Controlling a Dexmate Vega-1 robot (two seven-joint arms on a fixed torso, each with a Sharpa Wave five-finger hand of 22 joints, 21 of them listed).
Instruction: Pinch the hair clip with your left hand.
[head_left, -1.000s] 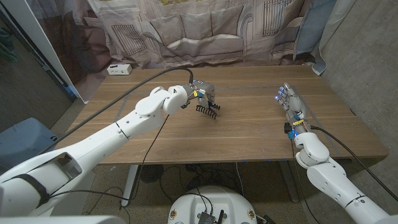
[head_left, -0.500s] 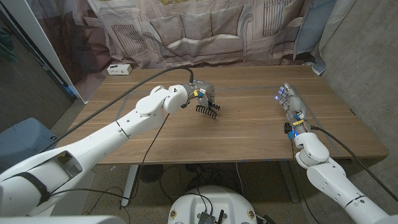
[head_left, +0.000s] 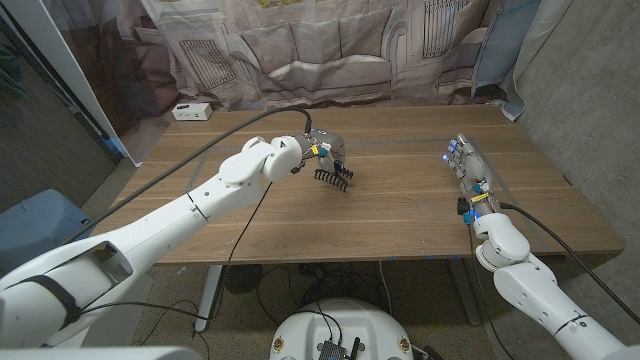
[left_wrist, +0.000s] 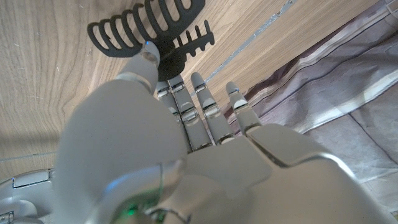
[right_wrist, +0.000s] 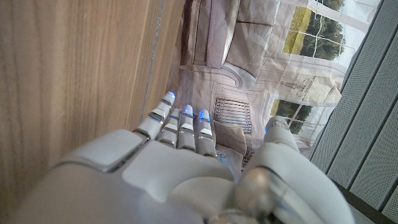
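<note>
Thumb and fingers of the left hand (head_left: 322, 150) close on the hinge of the black hair clip (head_left: 333, 177), its teeth fanned beyond the fingertips, likely for squeezing. The right hand (head_left: 468, 165), fingers straight, holds nothing.

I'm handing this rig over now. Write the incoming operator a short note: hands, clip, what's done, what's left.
Left robot hand: over mid-table, fingers on the black clip; the left wrist view shows thumb and finger closed on its hinge.
Right robot hand: holds nothing, fingers straight, held above the table's right side.
Done: clip appears pinched.
Left: confirm the pinch is firm; whether the clip is lifted off the wood is unclear.
</note>
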